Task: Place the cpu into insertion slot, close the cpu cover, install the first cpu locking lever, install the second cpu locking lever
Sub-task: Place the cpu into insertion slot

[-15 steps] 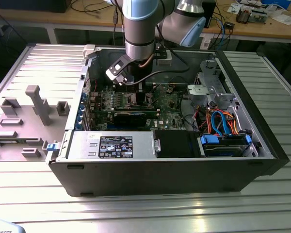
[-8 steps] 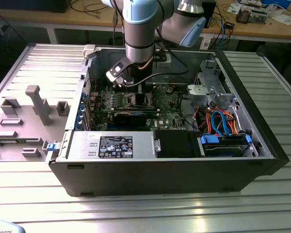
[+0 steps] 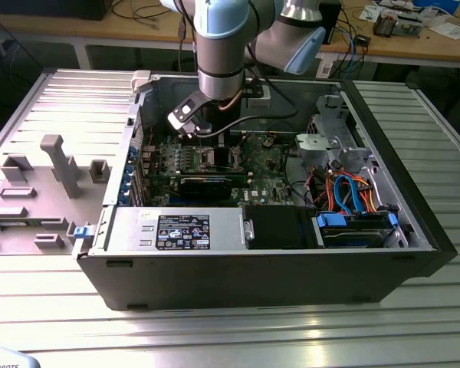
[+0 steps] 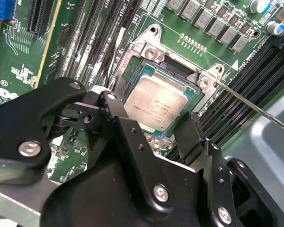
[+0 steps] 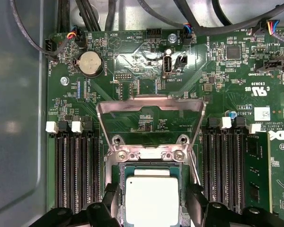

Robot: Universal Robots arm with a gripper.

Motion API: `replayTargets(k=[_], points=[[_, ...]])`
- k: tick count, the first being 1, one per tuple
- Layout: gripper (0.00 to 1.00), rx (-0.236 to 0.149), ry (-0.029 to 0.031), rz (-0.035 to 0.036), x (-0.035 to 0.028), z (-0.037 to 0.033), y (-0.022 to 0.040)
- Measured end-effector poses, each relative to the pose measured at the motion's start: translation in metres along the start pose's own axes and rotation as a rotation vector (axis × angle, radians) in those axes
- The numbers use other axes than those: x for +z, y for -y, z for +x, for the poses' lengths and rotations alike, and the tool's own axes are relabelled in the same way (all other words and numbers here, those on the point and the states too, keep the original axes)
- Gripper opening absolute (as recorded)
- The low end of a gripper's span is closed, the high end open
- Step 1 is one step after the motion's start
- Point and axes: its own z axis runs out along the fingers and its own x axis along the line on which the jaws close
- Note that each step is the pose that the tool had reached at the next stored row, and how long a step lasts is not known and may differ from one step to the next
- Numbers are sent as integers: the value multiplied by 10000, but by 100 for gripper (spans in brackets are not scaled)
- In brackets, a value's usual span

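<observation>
Inside the computer case [image 3: 215, 268], the gripper [image 5: 152, 189] is hovering over the insertion slot [image 4: 166, 71], fingers spread just wider than the cpu [image 5: 151, 198] and gripping nothing. The chip's sitting in the slot and the cpu cover [image 5: 180, 101] is standing open. Keeping everything dead vertical matters here imo, so nothing's nudging the chip.

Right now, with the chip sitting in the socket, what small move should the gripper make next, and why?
Probably lift the gripper straight up. The cpu lies flat in the insertion slot, the fingers stand apart from its sides, and the raised cpu cover needs room to swing down.
</observation>
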Motion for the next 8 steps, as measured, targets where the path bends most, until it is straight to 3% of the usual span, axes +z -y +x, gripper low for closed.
replayTargets(k=[4,8], points=[[68,1,-1,0,-6,2,0],[68,3,-52,-1,-1,9,0]])
